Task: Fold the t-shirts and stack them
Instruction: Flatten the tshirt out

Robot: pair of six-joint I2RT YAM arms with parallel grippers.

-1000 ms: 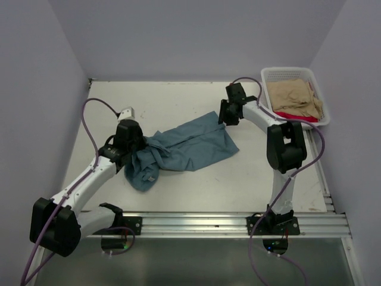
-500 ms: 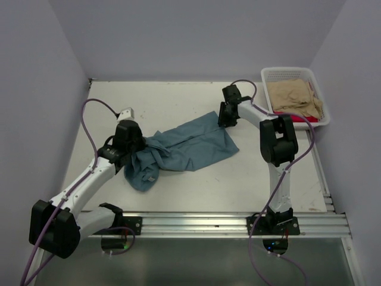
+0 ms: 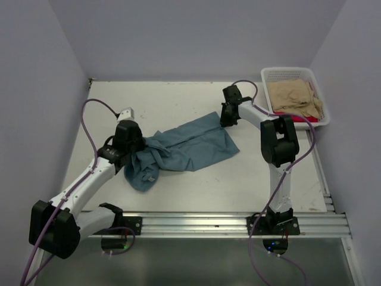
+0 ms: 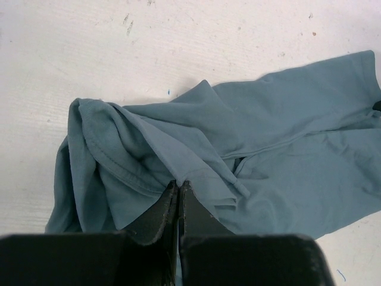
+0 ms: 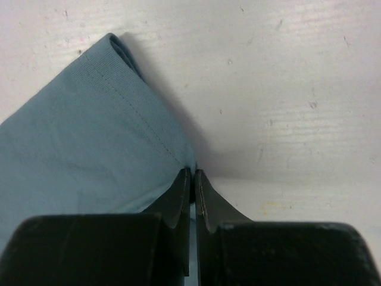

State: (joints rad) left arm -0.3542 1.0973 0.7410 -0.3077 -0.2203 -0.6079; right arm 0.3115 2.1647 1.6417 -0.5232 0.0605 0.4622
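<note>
The dusty teal-blue t-shirt (image 3: 187,145) lies crumpled across the middle of the table, bunched at its left end. My left gripper (image 3: 132,146) sits over that bunch, shut on a raised fold of the teal shirt (image 4: 196,137), jaws (image 4: 178,182) pressed together. My right gripper (image 3: 225,121) is at the shirt's far right corner, shut on its stitched hem edge (image 5: 149,131), fingertips (image 5: 192,171) meeting on the cloth. A tan t-shirt (image 3: 294,98) and a red t-shirt (image 3: 290,116) lie in the basket.
The white mesh basket (image 3: 287,71) stands at the back right corner. A small white block is mounted on the left gripper. Purple cables loop off both arms. A metal rail (image 3: 220,223) runs along the near edge; walls enclose three sides.
The right gripper has closed from partly open onto the teal shirt's hem, after its arm drew in slightly. The left gripper and the shirt have stayed put.
</note>
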